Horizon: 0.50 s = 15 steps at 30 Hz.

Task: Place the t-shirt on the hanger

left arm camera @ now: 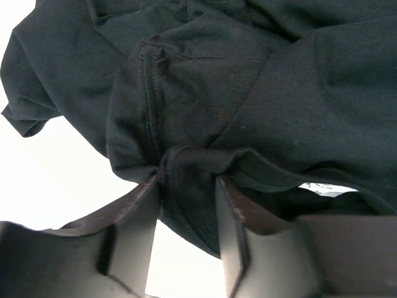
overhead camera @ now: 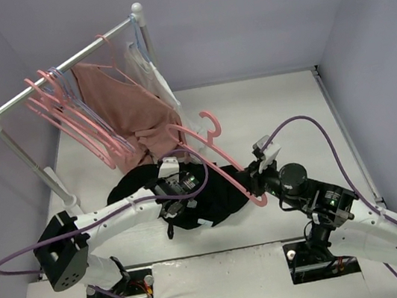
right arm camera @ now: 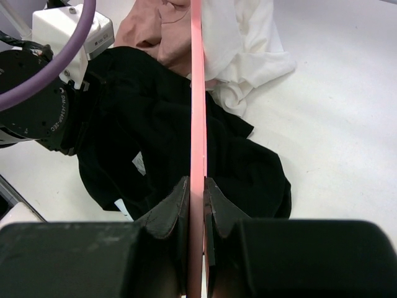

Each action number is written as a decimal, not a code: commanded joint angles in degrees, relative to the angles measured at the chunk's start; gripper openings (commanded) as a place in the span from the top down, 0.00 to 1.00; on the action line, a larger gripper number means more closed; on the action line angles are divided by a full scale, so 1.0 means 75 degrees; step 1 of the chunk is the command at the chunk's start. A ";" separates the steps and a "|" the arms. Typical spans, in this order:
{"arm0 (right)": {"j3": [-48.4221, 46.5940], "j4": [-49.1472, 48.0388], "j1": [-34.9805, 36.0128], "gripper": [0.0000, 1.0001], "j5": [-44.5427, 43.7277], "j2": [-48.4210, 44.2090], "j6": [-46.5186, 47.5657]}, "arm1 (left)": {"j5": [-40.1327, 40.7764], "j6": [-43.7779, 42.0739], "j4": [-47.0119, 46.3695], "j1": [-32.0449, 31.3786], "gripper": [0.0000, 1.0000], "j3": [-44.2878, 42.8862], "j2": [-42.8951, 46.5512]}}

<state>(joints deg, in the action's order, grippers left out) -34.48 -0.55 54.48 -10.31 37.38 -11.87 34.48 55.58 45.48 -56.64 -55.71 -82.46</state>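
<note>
Shirt (left arm camera: 260, 105) is being pinched at a seam by the left gripper (left arm camera: 188, 183). Right gripper (right arm camera: 196, 189) is clamped on the hanger (right arm camera: 197, 93); I'd lift the fold so an opening faces that hand.

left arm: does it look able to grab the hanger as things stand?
Probably not yet. The left gripper is still closing on a fold of the t-shirt, so it would have to back off first. The hanger lies close by, across the shirt, clamped in the right gripper.

Right gripper (overhead camera: 254, 184) holds hanger (overhead camera: 211, 135) over the t-shirt (overhead camera: 218, 200).
</note>
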 commanded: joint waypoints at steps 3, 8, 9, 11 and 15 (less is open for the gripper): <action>-0.0090 -0.0349 0.0037 1.00 -0.0182 -0.0297 -0.0140 | 0.0325 0.0174 -0.0052 -0.0030 0.67 0.0001 0.0201; -0.0099 -0.0334 0.0049 1.00 -0.0079 -0.0262 -0.0177 | 0.0446 0.0265 0.0091 -0.0039 0.68 0.0146 0.0358; -0.0090 -0.0324 0.0049 1.00 -0.0074 -0.0264 -0.0186 | 0.0466 0.0257 0.0099 -0.0030 0.68 0.0182 0.0458; -0.0092 -0.0312 0.0047 1.00 -0.0029 -0.0283 -0.0186 | 0.0481 0.0176 0.0088 -0.0030 0.68 0.0259 0.0779; -0.0113 -0.0290 0.0049 1.00 0.0119 -0.0227 -0.0175 | 0.0604 -0.0141 0.0054 -0.0030 0.71 0.0372 0.1195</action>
<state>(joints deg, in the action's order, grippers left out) -34.48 0.88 54.48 -9.94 35.40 -12.45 35.85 56.10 45.76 -56.64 -52.56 -78.20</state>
